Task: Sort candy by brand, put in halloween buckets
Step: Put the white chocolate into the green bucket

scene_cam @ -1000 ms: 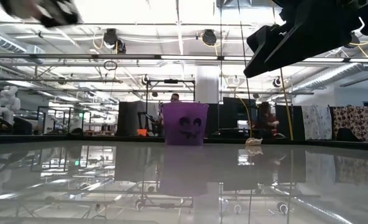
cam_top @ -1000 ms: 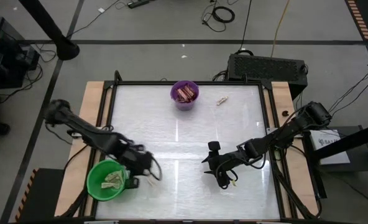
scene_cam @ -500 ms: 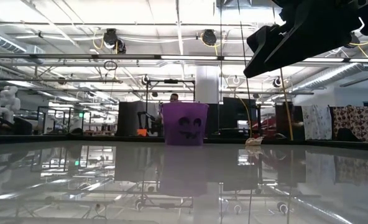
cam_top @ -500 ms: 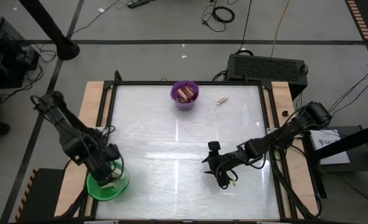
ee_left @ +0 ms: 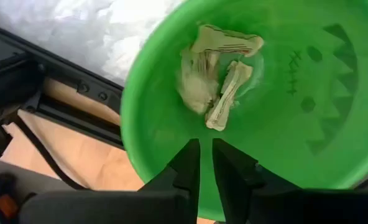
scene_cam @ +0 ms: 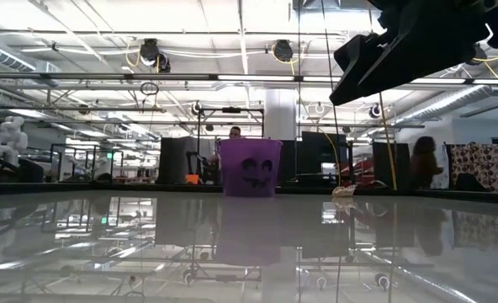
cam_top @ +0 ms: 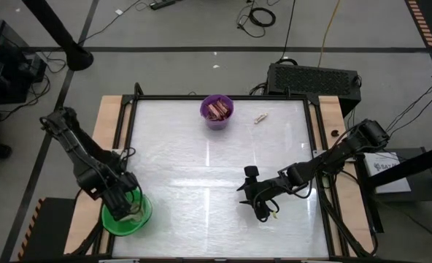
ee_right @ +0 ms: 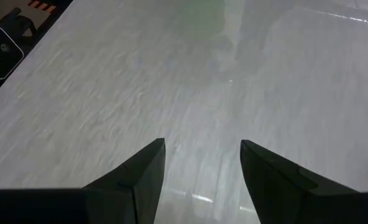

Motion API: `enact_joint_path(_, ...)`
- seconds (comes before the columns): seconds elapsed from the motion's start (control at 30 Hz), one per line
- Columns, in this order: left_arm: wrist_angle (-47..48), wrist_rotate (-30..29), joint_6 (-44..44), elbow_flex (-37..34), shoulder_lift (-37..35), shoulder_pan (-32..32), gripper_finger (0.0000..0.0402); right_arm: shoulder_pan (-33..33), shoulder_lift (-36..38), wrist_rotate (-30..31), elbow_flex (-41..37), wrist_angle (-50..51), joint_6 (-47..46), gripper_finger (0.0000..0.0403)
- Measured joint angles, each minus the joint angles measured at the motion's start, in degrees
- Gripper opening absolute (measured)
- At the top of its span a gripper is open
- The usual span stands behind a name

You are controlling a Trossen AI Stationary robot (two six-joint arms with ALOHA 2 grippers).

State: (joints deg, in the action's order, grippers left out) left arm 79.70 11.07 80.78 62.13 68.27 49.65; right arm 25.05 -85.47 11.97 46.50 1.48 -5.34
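Note:
The green bucket (cam_top: 111, 220) stands at the table's near left corner, and several cream-tan twisted candies (ee_left: 224, 93) lie on its floor. My left gripper (cam_top: 129, 211) hangs right above it, pointing down. Its fingers (ee_left: 206, 146) are a narrow gap apart with nothing between them. The purple bucket (cam_top: 217, 111) stands at the far edge with dark brown bars in it. One cream candy (cam_top: 260, 117) lies on the table to its right. My right gripper (cam_top: 263, 207) hovers open over bare table (ee_right: 199, 149), right of the middle.
A black frame and wooden border (cam_top: 114, 124) run around the glossy white tabletop (cam_top: 216, 168), which is bare between the buckets. A black box (cam_top: 314, 77) sits just beyond the far right corner. In the low view the purple bucket (scene_cam: 250, 167) stands in the middle distance.
My left gripper has swung from the table just right of the green bucket toward the near left corner, rolling its wrist on the way. It now hangs over the bucket's inside. My right arm has kept still.

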Motion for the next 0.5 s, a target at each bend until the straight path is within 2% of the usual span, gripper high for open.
enact_joint_path(0.1, 1.41, -0.12, 1.44, 0.00, 0.00, -0.41, 0.0068, 0.01, 0.00, 0.77, 0.00, -0.18, 0.32, 0.0201)
enact_joint_path(0.27, 0.68, -2.84, 0.99, 0.00, -0.02, -2.60, 0.0095, -0.97, 1.92, 8.56, 0.00, 2.76, 2.91, 0.0201)
enact_joint_path(0.37, -0.57, -10.14, -2.29, 0.00, -0.02, -4.14, 0.0097, -4.10, 5.96, 8.82, 0.64, 9.92, 1.69, 0.0201)
enact_joint_path(0.5, -1.17, -24.66, -11.65, 0.00, -0.02, -7.82, 0.0098, -12.24, 11.30, 11.87, 3.64, 22.80, -3.96, 0.0201)
